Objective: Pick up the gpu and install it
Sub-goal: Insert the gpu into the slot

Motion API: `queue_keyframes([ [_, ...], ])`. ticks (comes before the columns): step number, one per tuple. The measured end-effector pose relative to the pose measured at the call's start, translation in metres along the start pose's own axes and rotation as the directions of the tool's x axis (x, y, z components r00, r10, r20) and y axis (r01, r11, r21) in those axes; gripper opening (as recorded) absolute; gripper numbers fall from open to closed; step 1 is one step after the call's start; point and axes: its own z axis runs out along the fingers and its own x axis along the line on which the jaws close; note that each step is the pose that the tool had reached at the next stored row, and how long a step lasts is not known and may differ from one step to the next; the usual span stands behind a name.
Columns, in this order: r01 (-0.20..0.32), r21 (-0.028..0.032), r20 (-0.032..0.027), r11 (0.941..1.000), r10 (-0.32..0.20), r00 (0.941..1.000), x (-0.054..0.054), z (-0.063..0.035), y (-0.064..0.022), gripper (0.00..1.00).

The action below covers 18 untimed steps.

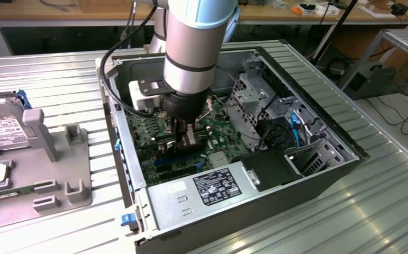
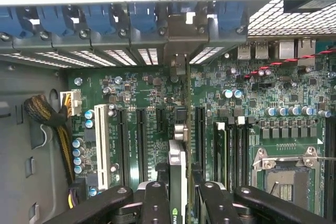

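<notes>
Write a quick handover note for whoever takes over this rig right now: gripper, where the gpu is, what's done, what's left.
Gripper: shut on the gpu, held edge-on inside the open computer case.
Gpu: low over the motherboard, in line with the expansion slots, its bracket end toward the rear slot openings.
Done: gpu picked up and brought into the case.
Left: whether it is seated cannot be told; the gripper has not let go.

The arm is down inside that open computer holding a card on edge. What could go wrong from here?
1. The card, held edge-on by the gripper, might miss its slot and scrape the green board.
2. Its metal end may catch on the case's back wall.
3. The arm could snag the black cable.
</notes>
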Motion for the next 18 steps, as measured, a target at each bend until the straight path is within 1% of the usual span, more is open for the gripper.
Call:
queue_keyframes([
  [8,0.0,0.0026,-0.0003,1.0,0.0,1.0,-0.0014,0.0006,0.0031,0.27],
  [12,0.0,0.0025,-0.0005,1.0,0.0,1.0,-0.0014,0.0034,0.0033,0.27],
  [18,0.0,0.0027,-0.0003,1.0,0.0,1.0,-0.0014,0.0047,0.0033,0.27],
])
